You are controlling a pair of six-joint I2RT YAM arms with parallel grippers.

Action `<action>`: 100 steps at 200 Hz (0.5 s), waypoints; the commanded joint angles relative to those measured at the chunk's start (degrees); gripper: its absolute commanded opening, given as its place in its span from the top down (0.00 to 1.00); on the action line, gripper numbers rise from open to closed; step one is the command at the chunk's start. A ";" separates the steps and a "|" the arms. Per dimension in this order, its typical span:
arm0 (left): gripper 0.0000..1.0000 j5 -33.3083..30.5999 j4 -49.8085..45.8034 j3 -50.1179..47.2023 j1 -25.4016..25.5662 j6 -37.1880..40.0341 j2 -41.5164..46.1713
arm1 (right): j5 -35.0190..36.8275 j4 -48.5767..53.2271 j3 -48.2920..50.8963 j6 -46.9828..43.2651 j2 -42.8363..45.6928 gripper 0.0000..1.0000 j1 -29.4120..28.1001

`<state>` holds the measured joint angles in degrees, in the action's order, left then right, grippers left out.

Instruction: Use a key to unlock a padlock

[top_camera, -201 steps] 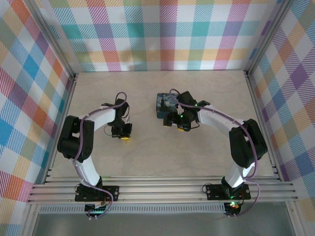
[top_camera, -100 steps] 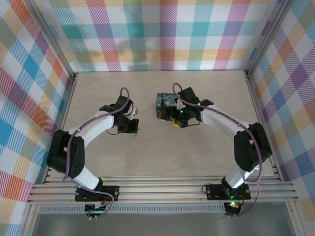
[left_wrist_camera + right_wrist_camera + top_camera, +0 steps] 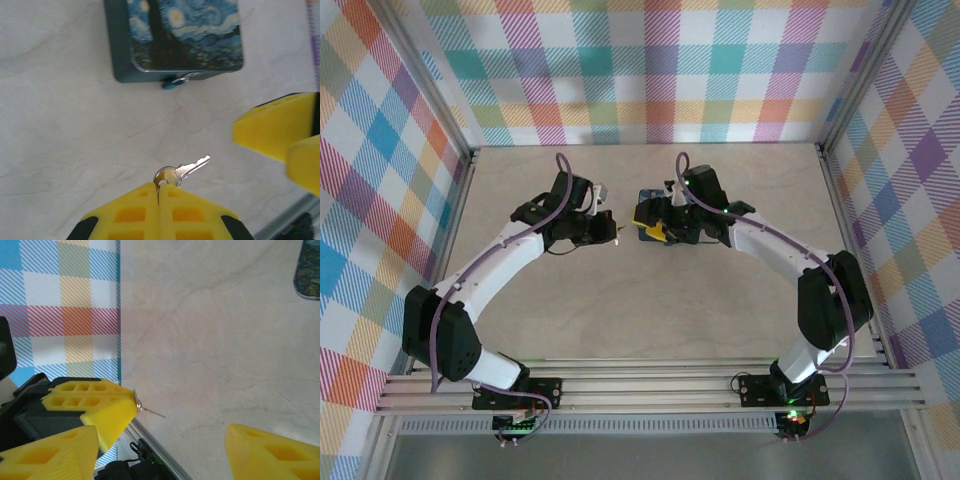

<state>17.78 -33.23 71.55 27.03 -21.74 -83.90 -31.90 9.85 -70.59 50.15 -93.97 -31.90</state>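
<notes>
Left end effector [image 3: 159,192]: yellow fingers [image 3: 130,215] pressed together, clenched on the bow of a small silver key [image 3: 186,169]. The blade sticks out past the fingertips, tilted to the right in the left wrist view, its tip in free air above the pale marbled desk [image 3: 75,125]. Ahead of the key, with bare desk between, lies a dark rectangular tin box with a blue-and-yellow starry-night print [image 3: 182,35], flat on the desk. A silver-and-blue padlock on its near edge faces the key.

From above I see the left arm [image 3: 490,265] arcing forward from its base at the near left. It bends inward, wrist pointed right at the box.

Right end effector [image 3: 160,452]: released, yellow fingers [image 3: 272,452] spread wide with nothing between them. From its wrist camera I see the left end effector and the key edge-on, plus a corner of the box at the upper right. The right arm [image 3: 780,250] curves forward and inward from the near right. Its end effector is high above the box, not touching it.
</notes>
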 commanded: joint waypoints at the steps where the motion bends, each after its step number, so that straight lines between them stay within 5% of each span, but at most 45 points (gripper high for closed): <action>1: 1.00 4.81 2.40 3.27 1.09 -4.17 0.70 | -1.09 -0.69 -1.70 -1.55 2.44 0.35 0.57; 54: 1.00 8.80 3.05 6.55 1.71 -5.26 0.01 | -3.11 -3.32 -1.07 -2.82 4.41 0.53 3.00; 100: 1.00 9.82 2.81 7.54 1.80 -4.94 -0.47 | -6.45 -6.16 -2.22 -1.38 3.14 0.55 2.99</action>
<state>25.71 -30.92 77.10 28.10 -26.17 -83.92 -35.09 6.63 -70.63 48.69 -90.83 -28.84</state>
